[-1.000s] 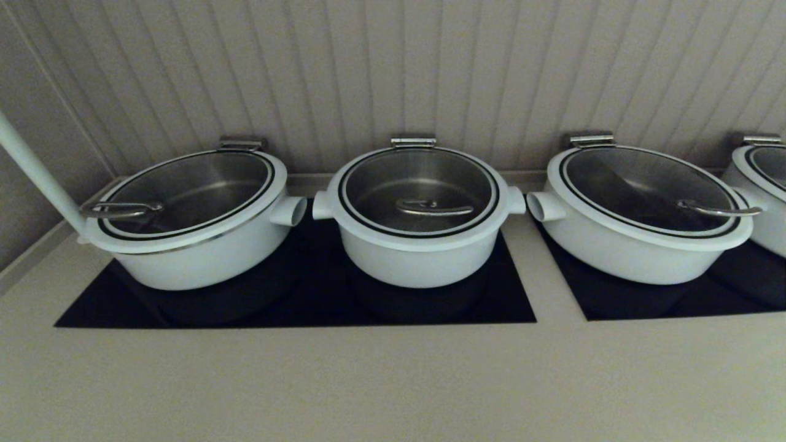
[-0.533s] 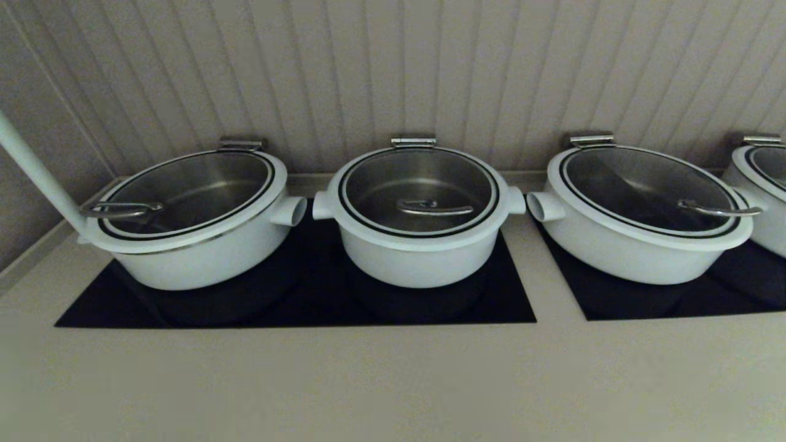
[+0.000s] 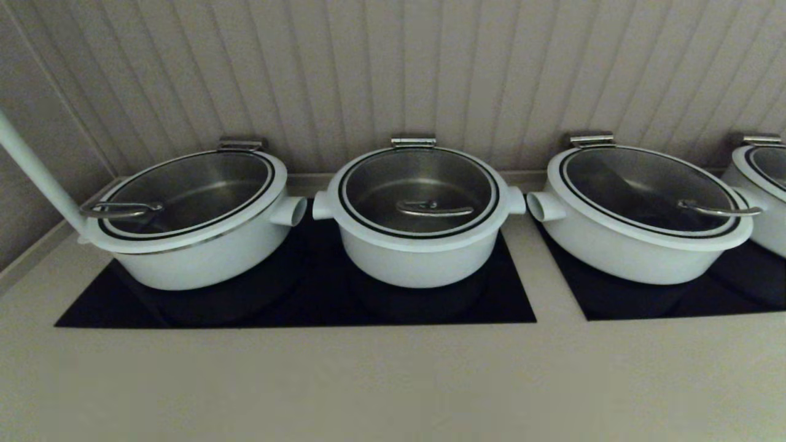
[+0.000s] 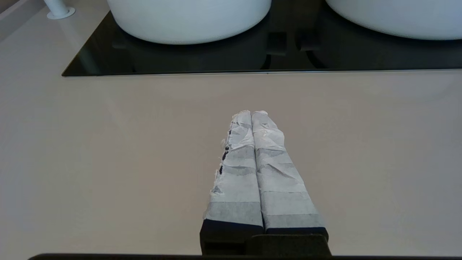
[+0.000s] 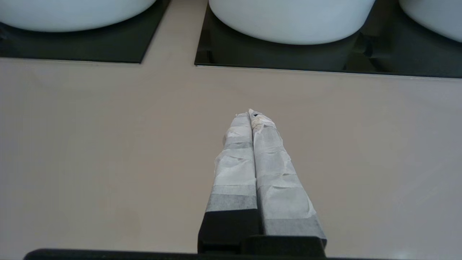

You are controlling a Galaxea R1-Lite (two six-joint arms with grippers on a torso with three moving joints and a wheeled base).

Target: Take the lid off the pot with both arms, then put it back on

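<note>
Two claws hover low over the bare counter point(image 3: 393, 380) short of the cooktops: left claw point(image 4: 251, 113) and right claw point(image 5: 251, 113), each pressed closed, holding nothing. Beyond stand four white pots; the pot point(image 3: 417, 258), central, wears the lid point(image 3: 419, 191) squarely.

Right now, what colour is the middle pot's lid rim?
White, with a thin black ring on the lid; head view shows it best.
</note>
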